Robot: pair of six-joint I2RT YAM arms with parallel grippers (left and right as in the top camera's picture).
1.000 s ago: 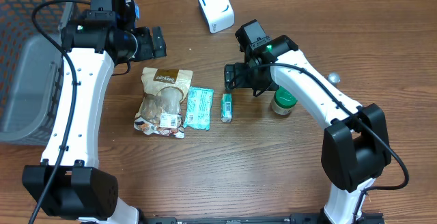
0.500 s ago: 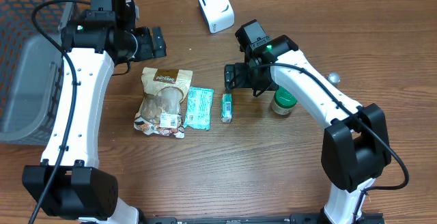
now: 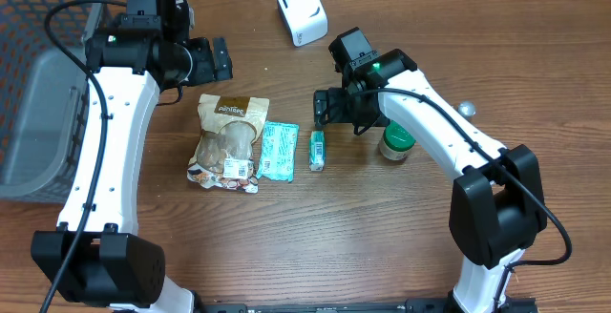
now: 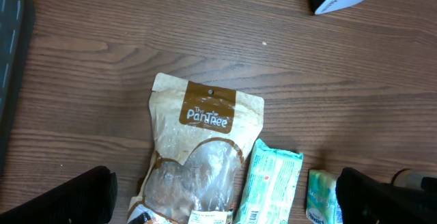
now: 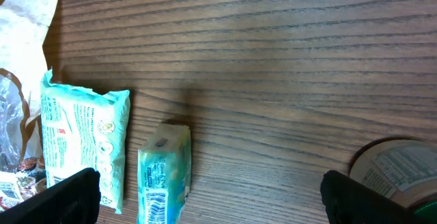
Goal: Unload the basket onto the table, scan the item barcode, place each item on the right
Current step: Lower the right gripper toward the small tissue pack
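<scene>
The left gripper [image 3: 218, 60] is hanging above the table [image 3: 315, 246] with its jaws spread wide, gripping nothing and touching nothing. In its wrist view the two dark fingers [image 4: 68, 200] are framing the lower corners, with the PanTree snack pouch [image 4: 205, 156] lying flat on the wood beneath the gap.

The right gripper [image 3: 319, 109] is likewise gaping wide and holding nothing. It is hovering just above the top end of the small teal pack [image 3: 318, 149]. From its wrist camera the fingertips [image 5: 68, 197] are sitting at the bottom corners, and the small teal pack is showing a barcode [image 5: 156, 203] on its near end.

The three flat items are lying in a row. The snack pouch is on the robot's left, the teal wipes-style packet [image 3: 279, 151] is touching its edge, and the small teal pack is just beside that, slightly apart. A green-lidded jar [image 3: 395, 142] is standing upright near the right forearm. The white scanner [image 3: 302, 10] is resting near the far edge of the table, between the two arms and well apart from the items. A grey mesh basket [image 3: 38, 93] is crowding the far left edge. Bare wood is lying open in front of the items and between the scanner and the row.
</scene>
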